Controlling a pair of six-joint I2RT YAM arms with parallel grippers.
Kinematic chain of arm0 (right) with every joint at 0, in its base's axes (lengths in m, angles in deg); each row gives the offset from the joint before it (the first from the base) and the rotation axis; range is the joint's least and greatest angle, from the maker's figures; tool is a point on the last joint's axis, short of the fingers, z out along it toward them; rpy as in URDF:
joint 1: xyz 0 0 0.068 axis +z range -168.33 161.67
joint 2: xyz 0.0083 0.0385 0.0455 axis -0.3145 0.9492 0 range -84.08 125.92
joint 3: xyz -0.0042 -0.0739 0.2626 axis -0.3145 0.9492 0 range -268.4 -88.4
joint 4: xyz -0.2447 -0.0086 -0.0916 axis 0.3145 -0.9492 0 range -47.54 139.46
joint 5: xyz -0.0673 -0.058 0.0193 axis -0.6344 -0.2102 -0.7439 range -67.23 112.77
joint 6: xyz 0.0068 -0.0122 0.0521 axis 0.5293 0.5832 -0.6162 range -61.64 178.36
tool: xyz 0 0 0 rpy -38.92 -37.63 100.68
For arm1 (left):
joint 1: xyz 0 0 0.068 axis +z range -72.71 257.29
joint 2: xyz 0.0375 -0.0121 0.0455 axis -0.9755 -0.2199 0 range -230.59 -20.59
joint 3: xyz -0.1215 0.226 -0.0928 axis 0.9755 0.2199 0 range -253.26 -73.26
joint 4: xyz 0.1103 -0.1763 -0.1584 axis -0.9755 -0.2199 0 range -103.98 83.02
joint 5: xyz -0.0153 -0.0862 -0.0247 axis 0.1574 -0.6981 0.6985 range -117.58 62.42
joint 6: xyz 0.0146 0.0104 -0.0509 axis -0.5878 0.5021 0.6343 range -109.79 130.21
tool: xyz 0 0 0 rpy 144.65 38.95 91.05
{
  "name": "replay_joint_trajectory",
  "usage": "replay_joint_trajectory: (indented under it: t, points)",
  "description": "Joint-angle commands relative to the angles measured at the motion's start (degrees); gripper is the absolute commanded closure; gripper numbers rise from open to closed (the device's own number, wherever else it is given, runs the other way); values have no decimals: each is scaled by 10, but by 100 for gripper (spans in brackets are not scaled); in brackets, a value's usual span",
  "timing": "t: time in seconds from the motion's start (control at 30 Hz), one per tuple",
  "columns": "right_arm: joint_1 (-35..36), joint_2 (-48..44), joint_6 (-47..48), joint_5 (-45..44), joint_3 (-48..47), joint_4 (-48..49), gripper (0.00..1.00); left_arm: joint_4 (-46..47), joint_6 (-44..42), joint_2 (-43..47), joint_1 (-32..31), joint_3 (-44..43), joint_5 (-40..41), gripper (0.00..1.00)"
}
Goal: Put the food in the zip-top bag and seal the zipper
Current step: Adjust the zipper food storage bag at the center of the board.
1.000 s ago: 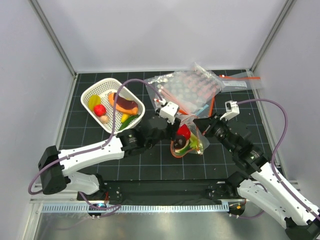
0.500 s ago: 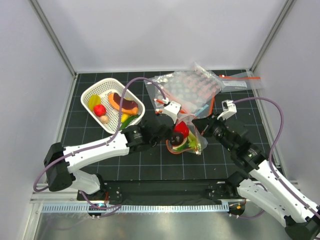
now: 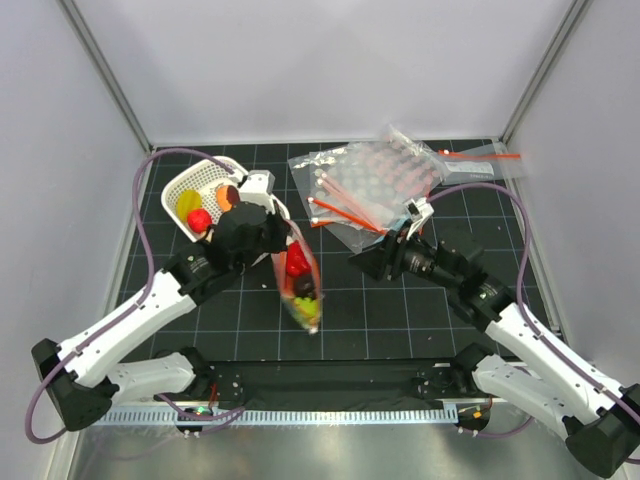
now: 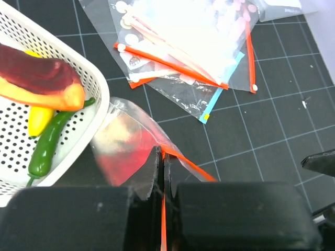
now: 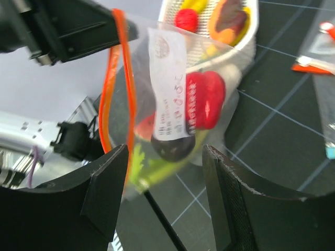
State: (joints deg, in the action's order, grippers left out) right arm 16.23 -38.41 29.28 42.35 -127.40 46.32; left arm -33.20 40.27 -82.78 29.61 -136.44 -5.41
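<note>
The zip-top bag (image 3: pixel 300 285) hangs tilted from my left gripper (image 3: pixel 277 228), just right of the basket. Inside it show the food: a red piece (image 3: pixel 296 262), a dark round piece (image 5: pixel 172 144) and the green stalk (image 3: pixel 308 312). In the left wrist view my left gripper (image 4: pixel 162 152) is shut on the orange zipper (image 4: pixel 183 163) at the bag's mouth edge. The right gripper (image 3: pixel 360 258) is open and stands apart from the bag, to its right. From the right wrist, the open gripper (image 5: pixel 165 157) faces the bag (image 5: pixel 157 63), with the zipper (image 5: pixel 118 78) curving down its left side.
A white slotted basket (image 3: pixel 185 182) with several more toy foods sits at the back left, close to my left gripper. A pile of other clear bags (image 3: pixel 375 180) with orange strips lies at the back right. Grey walls close in both sides.
The left gripper shut on the bag's zipper edge and swung the bag left toward the basket. The right gripper opened, let go of the bag and moved slightly to the left.
</note>
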Motion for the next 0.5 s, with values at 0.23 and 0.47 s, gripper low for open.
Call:
replay_joint_trajectory:
  t: [0.23, 0.47]
  points:
    - [87, 23, 115, 112, 13, 97, 32, 42, 80, 16, 40, 11, -61, 99]
    - [250, 59, 206, -148, 17, 94, 34, 44, 162, 5, 58, 1, -66, 100]
